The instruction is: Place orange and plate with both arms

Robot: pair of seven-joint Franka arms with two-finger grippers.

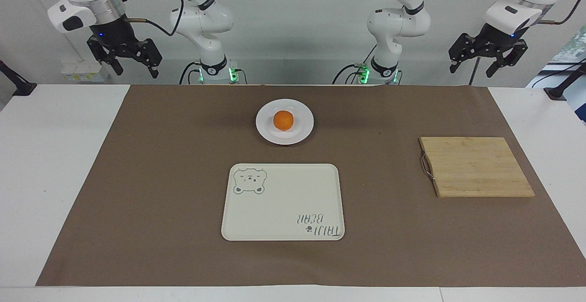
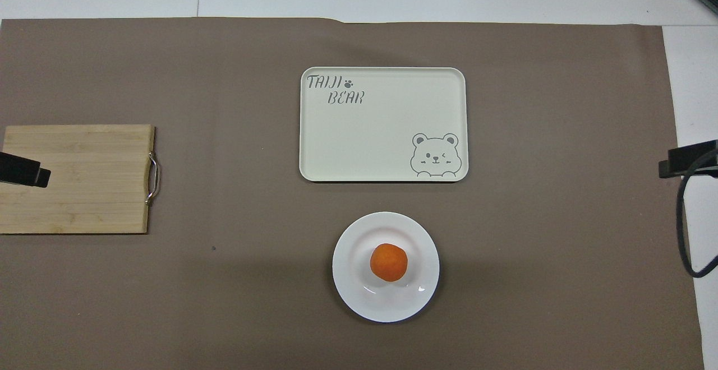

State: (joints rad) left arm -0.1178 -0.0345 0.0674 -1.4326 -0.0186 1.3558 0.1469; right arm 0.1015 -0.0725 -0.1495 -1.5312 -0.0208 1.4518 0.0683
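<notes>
Brown mat (image 1: 160, 178) over white table (image 1: 55, 164). Orange (image 1: 283, 120) on plate (image 1: 297, 135), nearer robots than bear-print tray (image 1: 274, 201); both round, no long axis, no pointing. Wooden board (image 1: 476, 167) beside tray, toward left arm's end. Left gripper (image 1: 486, 62) and right gripper (image 1: 126, 63) raised at robots' edge, spread wide, empty.

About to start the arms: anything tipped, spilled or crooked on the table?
Nothing stands out. The orange sits on the plate, the tray and wooden board lie flat and square. The left gripper and right gripper hang open, up in the air.
</notes>
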